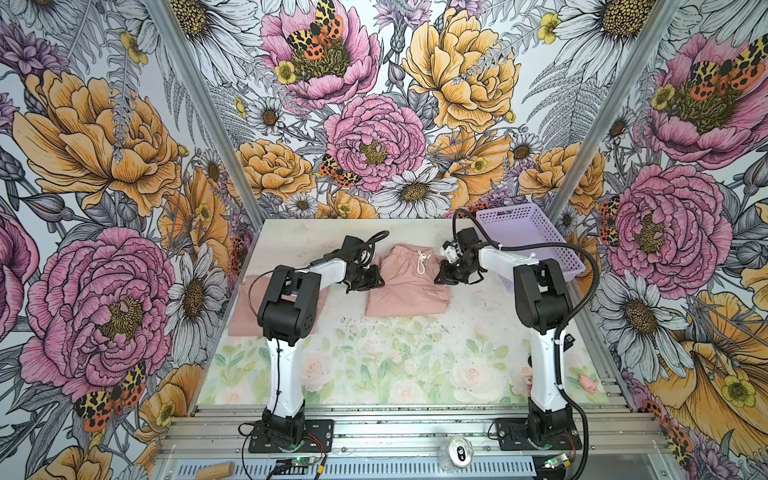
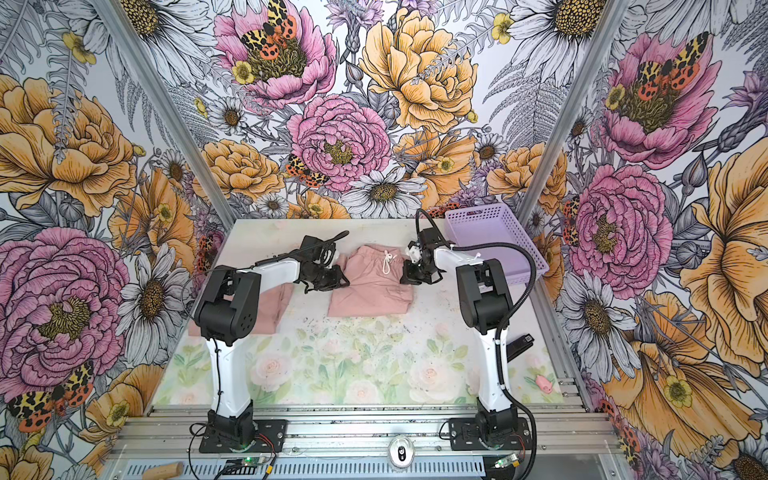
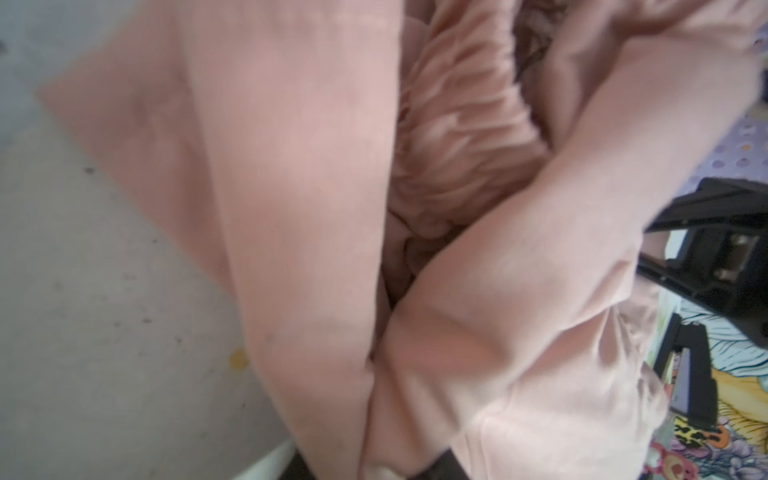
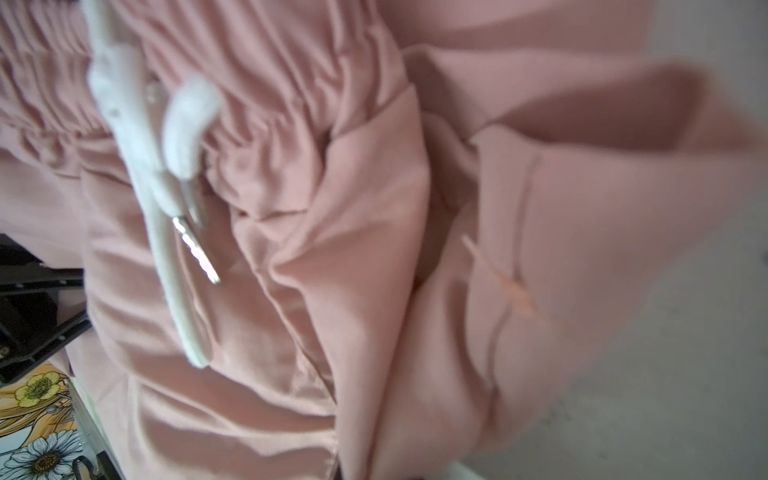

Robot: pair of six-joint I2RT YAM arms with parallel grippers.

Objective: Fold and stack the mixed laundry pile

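Lying mid-frame on the counter (image 1: 478, 316), the pink shorts (image 1: 409, 291) run waist-to-hem down the frame, with the gathered waistband and white drawstring (image 1: 422, 262) uppermost. The left jaws sit at their left edge, state unclear. The right jaws at the right edge are together, seemingly pinching cloth. Both arms equally near; fabric soft, wrinkled

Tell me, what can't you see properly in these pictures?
- Left gripper: its tips are hidden by its own body in both top views and are out of frame in the left wrist view.
- Right gripper: its tips are hidden too, at the edge of the shorts.
- Pink pile: the left arm covers its middle in both top views.
- Basket: the right arm hides its near corner.
- Both wrist views are blurred and cut the shorts off.
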